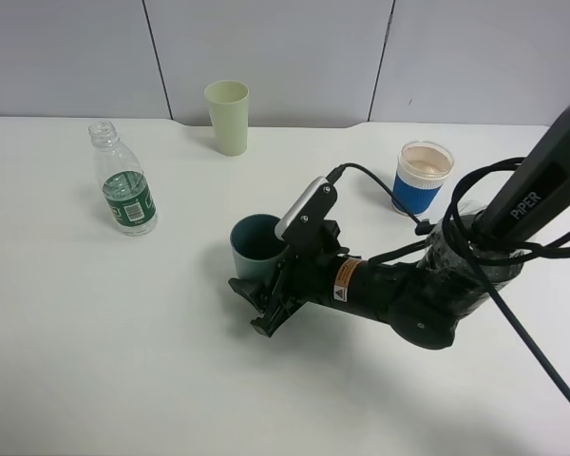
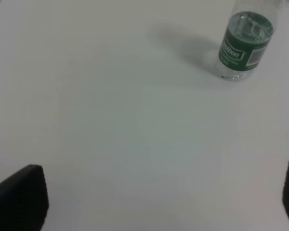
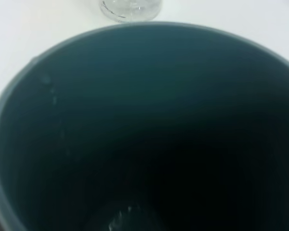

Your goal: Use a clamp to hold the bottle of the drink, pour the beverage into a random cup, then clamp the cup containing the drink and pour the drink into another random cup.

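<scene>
The teal cup [image 1: 255, 243] stands upright near the table's middle. My right gripper [image 1: 255, 285] reaches in from the right and lies low at the cup, one black finger [image 1: 243, 287] along its near side and the other hidden. The right wrist view looks down into the teal cup [image 3: 144, 125]; small glints of clear liquid [image 3: 119, 219] show at its bottom. The bottle [image 1: 123, 180], capless with a green label, stands at the far left and also shows in the left wrist view [image 2: 243, 43]. The blue-sleeved white cup [image 1: 423, 177] stands at the back right. My left gripper [image 2: 156, 199] is open and empty above bare table.
A pale yellow-green cup [image 1: 228, 116] stands at the back centre near the wall. The right arm's black cable [image 1: 380, 190] loops over the table between the teal cup and the blue-sleeved cup. The white table [image 1: 123, 361] runs to the front.
</scene>
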`<state>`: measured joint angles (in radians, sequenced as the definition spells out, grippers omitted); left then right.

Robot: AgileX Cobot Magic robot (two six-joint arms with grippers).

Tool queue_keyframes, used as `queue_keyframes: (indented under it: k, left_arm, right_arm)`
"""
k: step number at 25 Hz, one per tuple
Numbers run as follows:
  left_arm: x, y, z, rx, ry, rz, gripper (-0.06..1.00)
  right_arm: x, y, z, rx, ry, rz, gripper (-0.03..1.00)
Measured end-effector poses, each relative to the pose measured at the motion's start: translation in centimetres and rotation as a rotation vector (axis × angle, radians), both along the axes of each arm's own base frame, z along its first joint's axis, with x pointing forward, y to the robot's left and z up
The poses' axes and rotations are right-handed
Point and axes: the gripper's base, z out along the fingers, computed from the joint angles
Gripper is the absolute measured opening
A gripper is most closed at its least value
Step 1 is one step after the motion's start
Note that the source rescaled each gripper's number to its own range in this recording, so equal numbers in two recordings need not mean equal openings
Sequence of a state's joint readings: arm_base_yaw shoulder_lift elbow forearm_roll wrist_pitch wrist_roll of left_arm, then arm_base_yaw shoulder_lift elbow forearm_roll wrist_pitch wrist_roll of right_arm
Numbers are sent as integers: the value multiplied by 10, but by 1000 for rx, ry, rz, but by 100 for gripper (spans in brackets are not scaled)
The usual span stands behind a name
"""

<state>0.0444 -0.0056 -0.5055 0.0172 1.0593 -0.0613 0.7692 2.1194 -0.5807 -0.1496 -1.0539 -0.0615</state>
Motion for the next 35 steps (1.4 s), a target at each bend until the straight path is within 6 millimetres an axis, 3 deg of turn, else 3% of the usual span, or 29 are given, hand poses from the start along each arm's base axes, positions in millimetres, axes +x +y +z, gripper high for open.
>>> queue_keyframes:
  k: [1, 3, 9, 13, 22, 29, 35]
  left_arm:
    - [0, 0, 0, 0, 0, 0, 100]
    - [0, 0, 0, 0, 0, 0, 100]
    - [0, 0, 0, 0, 0, 0, 100]
    - [0, 0, 0, 0, 0, 0, 100]
    - [0, 0, 0, 0, 0, 0, 100]
    - [0, 0, 0, 0, 0, 0, 100]
    - [0, 0, 0, -2, 0, 1, 100]
  right_arm:
    - [0, 0, 0, -2, 2, -1, 37]
    - [-1, -1, -1, -6, 5, -1, 47]
    - [-1, -1, 0, -16, 12, -2, 51]
    - [0, -1, 15, -19, 4, -4, 51]
    - [0, -8, 86, 33, -29, -77, 51]
    - [-7, -28, 149, 51, -149, -156, 51]
    - [-6, -53, 184, 32, -285, -195, 51]
